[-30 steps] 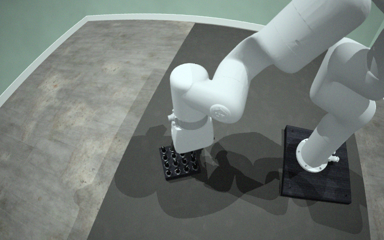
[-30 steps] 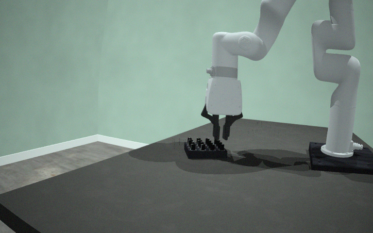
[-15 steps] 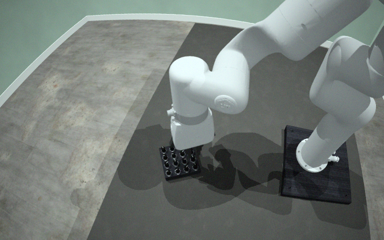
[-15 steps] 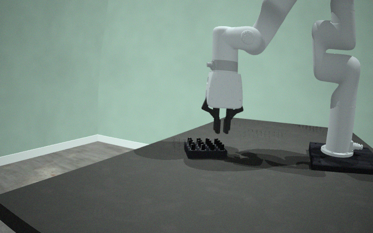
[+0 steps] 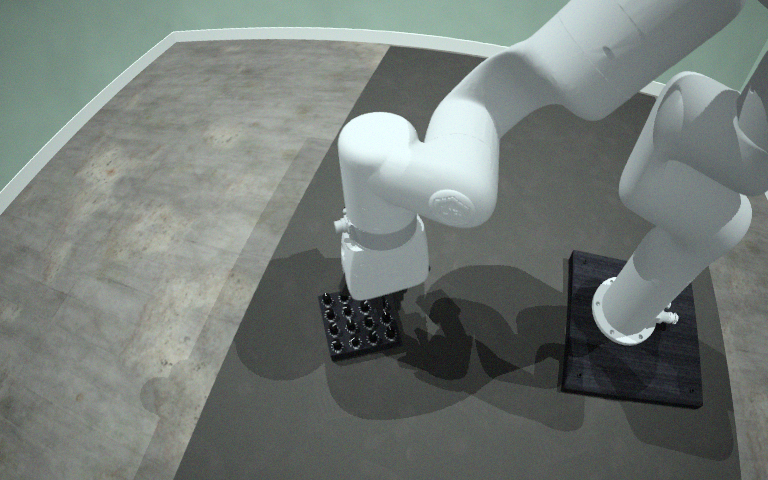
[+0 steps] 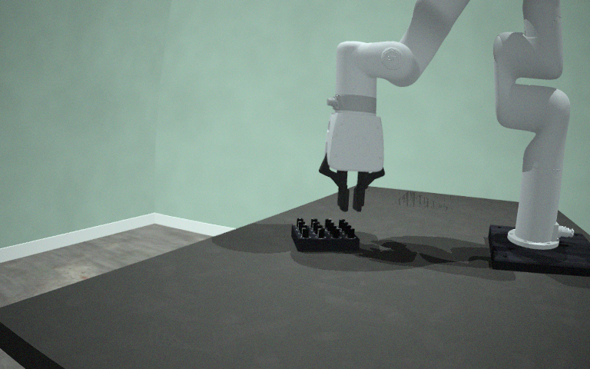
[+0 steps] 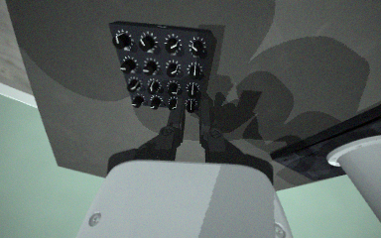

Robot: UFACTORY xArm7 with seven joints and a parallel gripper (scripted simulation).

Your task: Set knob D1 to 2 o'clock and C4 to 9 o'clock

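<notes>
Claw [image 5: 386,268] [image 6: 350,210] [image 7: 192,108] released, poised above the knob box [image 5: 365,353] [image 6: 326,244] [image 7: 161,55].
Box sits on the bench [image 5: 481,452] [image 6: 260,304] [image 7: 60,134], 9 o'clock from the mounting plate [image 5: 578,376] [image 6: 498,261] [image 7: 309,170] in the top view; narrowly parted fingers probably suit crowded knobs.

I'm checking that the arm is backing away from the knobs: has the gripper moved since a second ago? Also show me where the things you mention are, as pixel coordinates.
Yes, the gripper [image 6: 350,210] [image 7: 192,108] has moved up, its fingertips now higher above the knob box [image 6: 326,245] [image 7: 164,26] in the exterior view.
</notes>
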